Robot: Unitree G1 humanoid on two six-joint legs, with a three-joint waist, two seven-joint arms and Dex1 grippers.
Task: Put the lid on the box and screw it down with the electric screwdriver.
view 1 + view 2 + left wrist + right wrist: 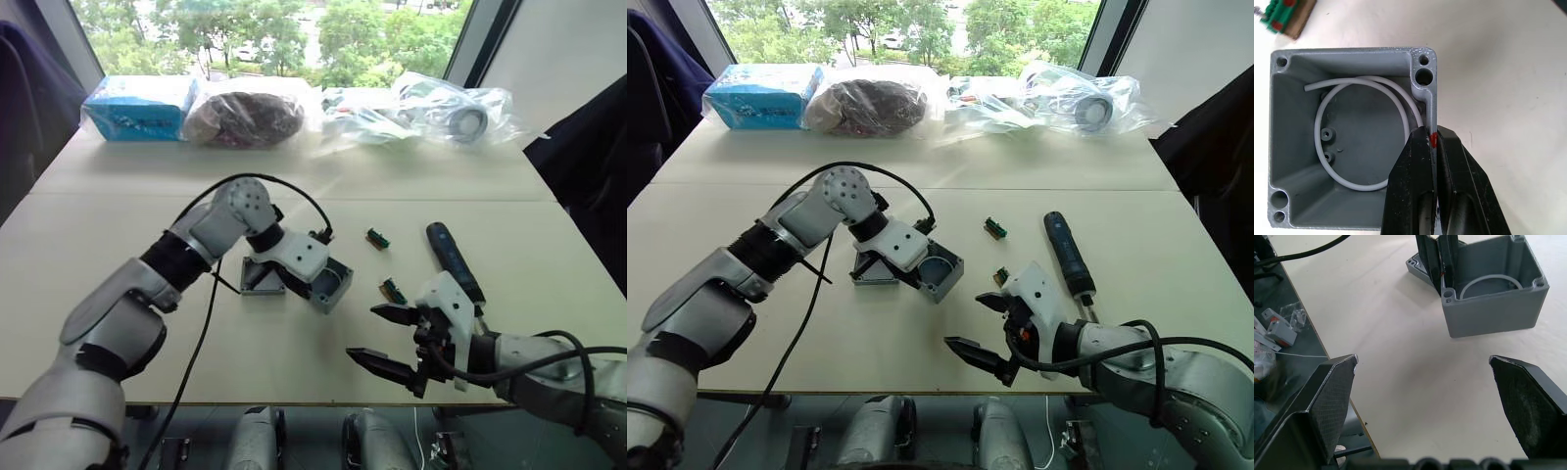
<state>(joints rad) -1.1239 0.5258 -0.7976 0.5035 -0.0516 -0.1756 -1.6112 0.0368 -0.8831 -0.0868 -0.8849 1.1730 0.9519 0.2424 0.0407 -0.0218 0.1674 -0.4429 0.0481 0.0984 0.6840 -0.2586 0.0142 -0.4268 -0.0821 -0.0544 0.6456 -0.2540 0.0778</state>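
Pinching one wall of the box (1352, 137) at its red dot, left gripper (1434, 142) fingers pressed on either side of the wall. Box open side up, mid-table, white ring loose inside. Lid (260, 279) flat, just off box's left side. Right gripper (390, 338) spread wide, empty, near edge. Electric screwdriver (453, 260) lying right of box. Risk: thin-wall pinch may slip and tip box, spilling ring.

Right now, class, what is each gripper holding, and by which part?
The left gripper pinches the box by one side wall, at the red dot. The right gripper is open, holding nothing.
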